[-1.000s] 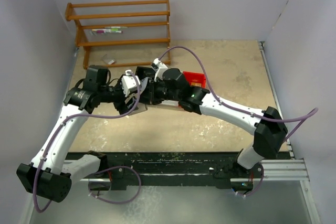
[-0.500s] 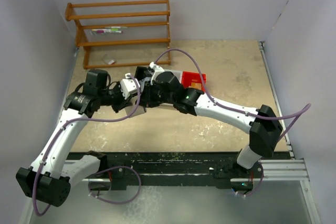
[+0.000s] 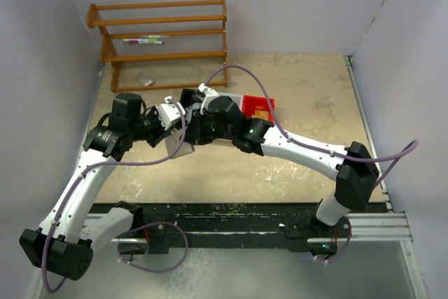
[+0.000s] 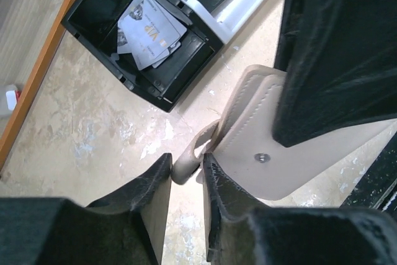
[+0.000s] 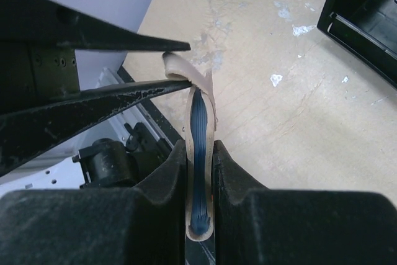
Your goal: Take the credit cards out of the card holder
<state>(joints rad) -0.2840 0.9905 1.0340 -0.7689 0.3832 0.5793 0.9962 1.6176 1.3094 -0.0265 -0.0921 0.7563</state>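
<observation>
Closing from wide to narrow, the left gripper (image 4: 186, 164) pinched the tan flap (image 4: 195, 146) of the card holder (image 4: 291, 153). The right gripper (image 5: 200, 153) clamped its folded body above the left half of the table (image 3: 315, 166). It seemed wise to pull the flap slowly outward, only the right grip firm.

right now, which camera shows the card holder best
The left wrist view: the card holder shows its tan outer face, stitching and snap stud, its strap in the left gripper. The right wrist view gives only its edge, blue sleeves inside, pinched in the right gripper. The top view shows just a pale patch beneath the grippers.
</observation>
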